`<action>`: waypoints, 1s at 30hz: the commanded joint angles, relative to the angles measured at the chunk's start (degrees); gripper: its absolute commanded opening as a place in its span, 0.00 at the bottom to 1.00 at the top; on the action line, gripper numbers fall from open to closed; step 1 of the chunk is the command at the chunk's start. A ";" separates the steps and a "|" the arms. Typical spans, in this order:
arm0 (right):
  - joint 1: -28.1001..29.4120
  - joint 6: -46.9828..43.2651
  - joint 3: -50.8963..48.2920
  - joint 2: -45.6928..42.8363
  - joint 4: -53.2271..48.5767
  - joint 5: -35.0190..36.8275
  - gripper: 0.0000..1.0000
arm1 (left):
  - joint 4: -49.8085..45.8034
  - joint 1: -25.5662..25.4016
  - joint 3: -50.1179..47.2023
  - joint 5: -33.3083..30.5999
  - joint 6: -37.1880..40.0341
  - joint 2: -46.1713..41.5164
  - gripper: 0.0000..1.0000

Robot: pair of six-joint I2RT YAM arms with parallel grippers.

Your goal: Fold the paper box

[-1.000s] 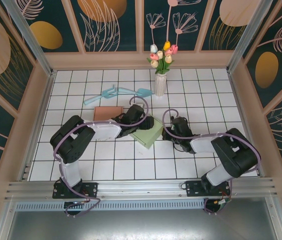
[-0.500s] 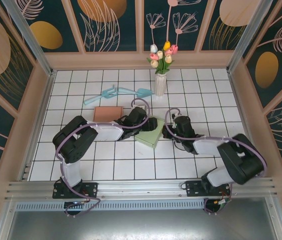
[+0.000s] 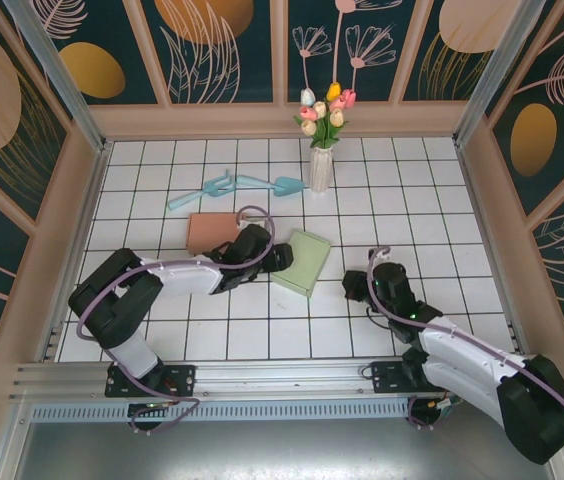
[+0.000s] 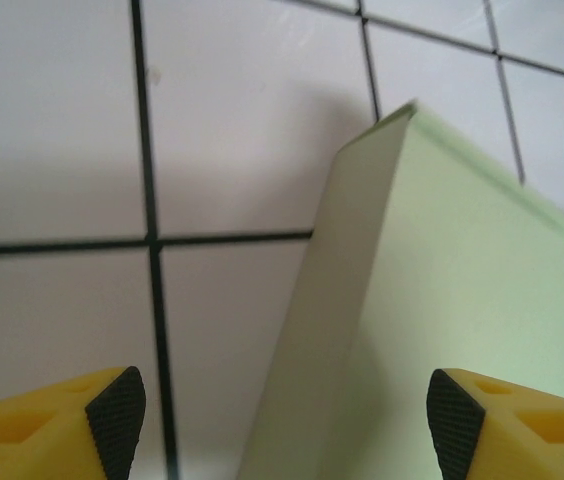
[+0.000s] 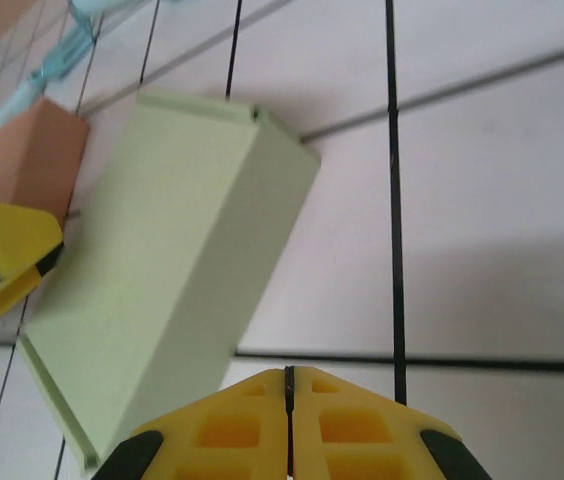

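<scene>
pale green paper box (image 3: 300,262) lies on the tiled surface (image 3: 262,330) between the arms, looking closed up, so i can't tell what is inside. left gripper (image 3: 274,258) gapes wide just beside its left edge; right gripper (image 3: 353,286) is pinched together, empty, apart from it. folding seems near its end; the next move would be pressing any loose flap home. vase (image 3: 319,170) holds tulips (image 3: 324,108)

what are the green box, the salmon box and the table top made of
green box: looks like thin matte card or paper, judging by crisp folded edges and flat, glare-free faces.
salmon box: probably the same matte card, though seen less clearly.
table: smooth white squares with dark grid lines; tile or a printed sheet, cannot tell which.
</scene>
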 commanded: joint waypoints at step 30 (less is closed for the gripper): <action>21.53 9.28 9.87 26.44 15.60 15.97 0.20 | -6.55 -2.69 3.88 -8.62 -8.35 -0.57 0.77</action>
